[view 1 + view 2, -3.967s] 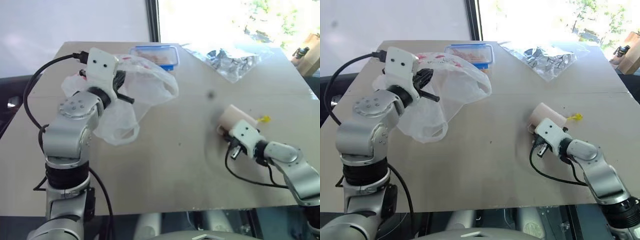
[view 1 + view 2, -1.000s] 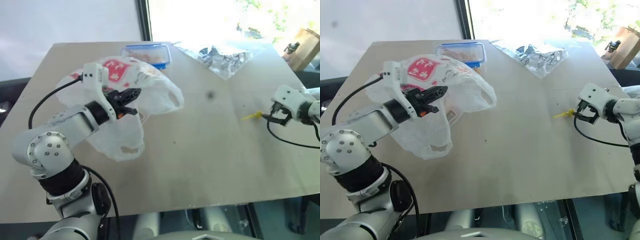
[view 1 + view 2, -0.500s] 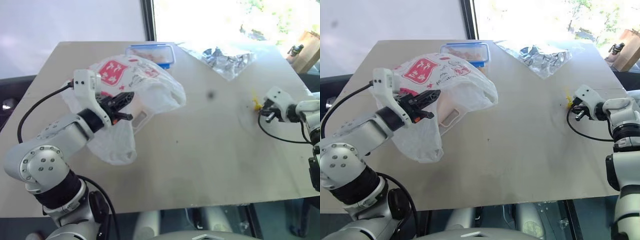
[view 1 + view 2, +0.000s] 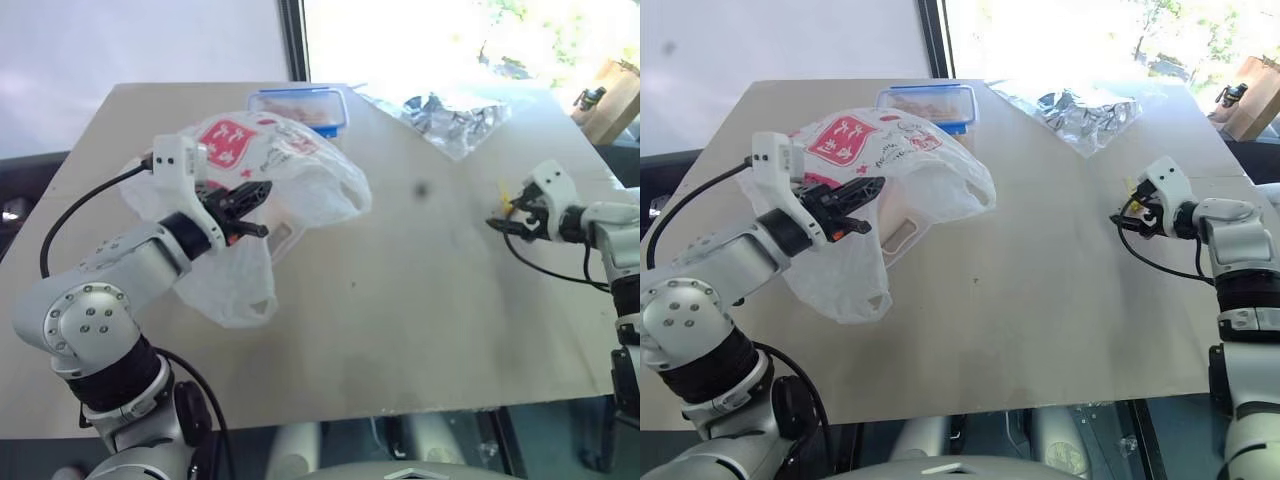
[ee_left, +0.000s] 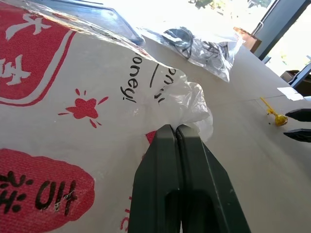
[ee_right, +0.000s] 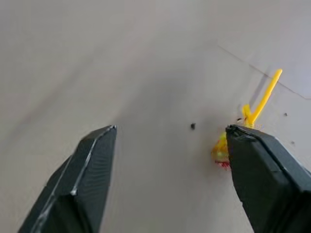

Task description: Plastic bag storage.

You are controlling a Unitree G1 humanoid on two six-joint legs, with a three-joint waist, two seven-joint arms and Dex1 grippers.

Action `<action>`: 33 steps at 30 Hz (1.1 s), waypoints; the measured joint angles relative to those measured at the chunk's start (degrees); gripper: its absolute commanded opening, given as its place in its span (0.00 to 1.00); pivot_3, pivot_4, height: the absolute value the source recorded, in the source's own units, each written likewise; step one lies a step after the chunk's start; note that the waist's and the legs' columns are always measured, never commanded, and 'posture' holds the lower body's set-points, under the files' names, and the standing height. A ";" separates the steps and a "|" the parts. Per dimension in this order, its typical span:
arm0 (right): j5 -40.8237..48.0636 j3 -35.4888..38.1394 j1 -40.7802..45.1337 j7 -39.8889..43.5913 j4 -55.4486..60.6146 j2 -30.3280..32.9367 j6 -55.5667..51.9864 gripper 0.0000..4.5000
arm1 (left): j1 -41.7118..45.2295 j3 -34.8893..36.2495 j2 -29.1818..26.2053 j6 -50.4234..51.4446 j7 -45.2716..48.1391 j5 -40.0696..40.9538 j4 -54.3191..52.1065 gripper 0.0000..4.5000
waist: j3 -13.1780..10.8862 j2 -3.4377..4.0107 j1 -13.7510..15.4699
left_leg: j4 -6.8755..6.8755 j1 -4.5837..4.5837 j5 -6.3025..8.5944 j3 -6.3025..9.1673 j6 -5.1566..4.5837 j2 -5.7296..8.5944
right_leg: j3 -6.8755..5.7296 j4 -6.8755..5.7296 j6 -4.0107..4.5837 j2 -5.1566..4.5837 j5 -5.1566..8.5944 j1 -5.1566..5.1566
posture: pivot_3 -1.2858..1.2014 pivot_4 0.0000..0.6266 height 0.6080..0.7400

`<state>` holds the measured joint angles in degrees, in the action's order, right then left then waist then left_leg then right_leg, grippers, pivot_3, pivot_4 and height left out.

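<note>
While bright window light washes the tan table (image 4: pixel 400 330) | left gripper (image 4: pixel 872 203) pinches plastic bag (image 4: pixel 300 180) at table's left | right gripper (image 6: pixel 170 141) spread beside yellow scrap (image 6: pixel 252 116)

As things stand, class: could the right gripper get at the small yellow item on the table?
Probably yes. The right gripper is open just above the bare table, and the yellow item lies beside one finger, nothing between.

On my counter (image 4: pixel 400 330) I see a blue-lidded clear box (image 4: pixel 303 104), a crumpled clear wrapper (image 4: pixel 455 118) and a small yellow scrap (image 6: pixel 252 116).
</note>
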<state>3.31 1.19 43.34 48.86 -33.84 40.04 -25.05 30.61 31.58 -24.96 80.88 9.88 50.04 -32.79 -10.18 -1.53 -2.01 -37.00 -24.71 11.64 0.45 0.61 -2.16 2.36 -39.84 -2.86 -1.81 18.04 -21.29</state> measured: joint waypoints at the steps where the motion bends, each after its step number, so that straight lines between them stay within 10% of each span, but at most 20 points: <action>1: -0.04 0.29 1.15 -2.14 -1.68 -0.68 0.11 0.75 | 0.05 -0.04 -0.13 -0.05 -0.07 0.14 0.12 0.00 | 0.00 0.00 0.00 | 0.00 0.00 0.00 -0.02 0.00 0.01 | 0.02 0.00 0.00 0.00 0.00 -0.01 | 0.52 0.24 1.00; 13: -0.93 2.60 8.75 -13.18 -23.13 -3.76 6.62 0.75 | 0.07 -0.41 -0.53 -0.15 -1.88 1.99 0.09 0.00 | 0.00 0.01 -0.06 | 0.08 -0.03 0.00 -0.13 0.00 0.01 | 0.10 0.07 0.00 0.01 0.00 -0.06 | 0.52 0.24 1.00; 19: -0.18 2.72 8.74 -12.05 -23.92 -3.79 7.75 0.17 | 0.01 -0.23 -0.55 -0.22 -2.87 3.14 0.05 0.00 | 0.00 0.01 -0.04 | 0.07 -0.03 0.00 -0.10 0.00 0.01 | 0.07 0.05 0.00 0.02 0.00 -0.06 | 0.52 0.24 1.00; 22: 0.24 2.76 7.83 -11.08 -22.14 -3.78 7.91 0.16 | 0.09 -0.07 -0.60 -0.30 -3.33 3.58 0.11 0.00 | -0.01 0.01 -0.05 | 0.08 -0.03 0.00 -0.10 0.00 0.01 | 0.07 0.05 0.00 0.02 0.00 -0.06 | 0.52 0.24 1.00; 33: 22.66 -8.44 -14.15 0.00 47.84 -13.62 -22.05 0.16 | 3.92 3.37 -4.21 -0.21 -4.50 9.31 4.14 0.00 | -0.02 0.04 -0.48 | 0.25 0.01 0.01 -0.02 0.00 -0.08 | 0.06 -0.06 -0.02 0.10 0.01 -0.20 | 0.52 0.24 1.00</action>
<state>25.97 -7.24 29.19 48.86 14.01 26.42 -47.11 34.53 34.94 -29.16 80.67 5.38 59.36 -28.65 -10.20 -1.49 -2.48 -36.75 -24.70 11.65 0.43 0.61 -2.24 2.42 -39.90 -2.88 -1.71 18.05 -21.50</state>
